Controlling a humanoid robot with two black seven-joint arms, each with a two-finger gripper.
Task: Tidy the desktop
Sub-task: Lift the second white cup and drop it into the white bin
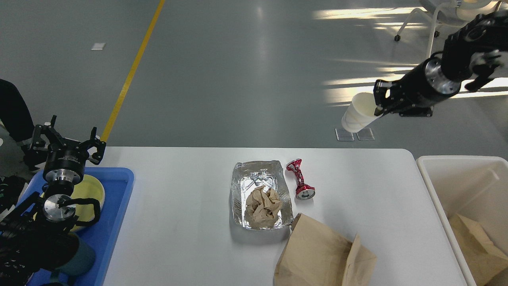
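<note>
Right arm is up high on my right, and its right claw [380, 104] is pinched onto the rim of a white paper cup [357, 117]. The cup hangs in the air beyond the far edge of the bench [178, 206], tilted, its closed bottom pointing down and to the left, its mouth toward the claw.

The bench itself fills the lower half of my view, a white top with rounded corners, its long axis running left to right across the picture, the far edge square to me.

Middle of the bench: a crinkled foil tray [258, 193], long side running away from me, with a crumpled ball of brown paper [263, 205] sitting in its near half. Just beside it on the right lies a crushed red can [300, 184], on its side, open end toward me. Nearer me, a brown paper bag [323, 254] lies flat, its corner close to the tray's near right corner.

On my left, the left claw [68, 139] hovers over the blue tray [119, 206], fingers spread wide, holding nothing. A pale yellow dish [89, 188] rests in that tray, partly hidden by the arm.

Far right, an off-white bin [432, 186] stands just beside the bench end, with brown paper [476, 238] in it.
</note>
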